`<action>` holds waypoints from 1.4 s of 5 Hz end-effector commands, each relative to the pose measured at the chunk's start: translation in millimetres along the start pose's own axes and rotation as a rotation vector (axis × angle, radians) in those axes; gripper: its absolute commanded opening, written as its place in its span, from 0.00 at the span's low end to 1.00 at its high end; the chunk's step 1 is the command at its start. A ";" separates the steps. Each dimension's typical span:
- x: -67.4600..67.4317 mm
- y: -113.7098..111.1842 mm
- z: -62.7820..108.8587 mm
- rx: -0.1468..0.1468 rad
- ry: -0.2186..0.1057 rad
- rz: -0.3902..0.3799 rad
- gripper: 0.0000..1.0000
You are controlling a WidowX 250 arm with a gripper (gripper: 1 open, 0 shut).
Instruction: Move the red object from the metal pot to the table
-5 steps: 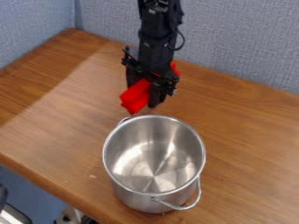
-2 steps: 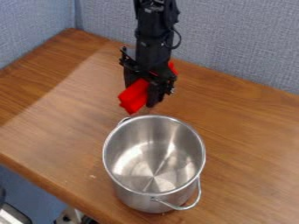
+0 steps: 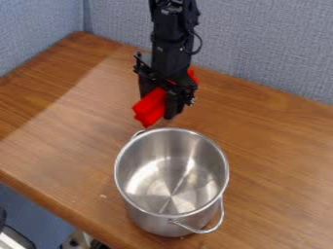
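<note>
The bright red block (image 3: 151, 107) is at the black end effector (image 3: 166, 89), which is closed on it, over the far part of the brown wooden table (image 3: 78, 126). The shiny round metal pot (image 3: 172, 183) sits near the table's front edge, with nothing inside.

You are presenting one red object (image 3: 151, 108): bright red, elongated, block-shaped, its upper part hidden from your view. It is tilting, its visible end pointing down toward the lower left. It is sitting just beyond the metal pot's far rim, outside the pot (image 3: 172, 177).
</note>
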State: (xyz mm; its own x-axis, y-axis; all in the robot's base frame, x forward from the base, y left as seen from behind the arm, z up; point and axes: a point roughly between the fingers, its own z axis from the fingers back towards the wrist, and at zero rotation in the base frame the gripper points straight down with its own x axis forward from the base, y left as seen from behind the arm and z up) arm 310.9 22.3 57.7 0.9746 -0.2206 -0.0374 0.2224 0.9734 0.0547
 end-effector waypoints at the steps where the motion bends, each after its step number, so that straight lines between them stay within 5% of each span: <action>1: 6.9 10.0 19.6 0.015 -0.071 0.025 0.00; 7: 12.2 -4.0 20.4 -0.001 -0.082 0.022 0.00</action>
State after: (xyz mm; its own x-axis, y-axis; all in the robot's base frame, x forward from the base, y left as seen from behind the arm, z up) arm 311.8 16.1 57.0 0.9800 -0.1972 -0.0283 0.1981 0.9795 0.0357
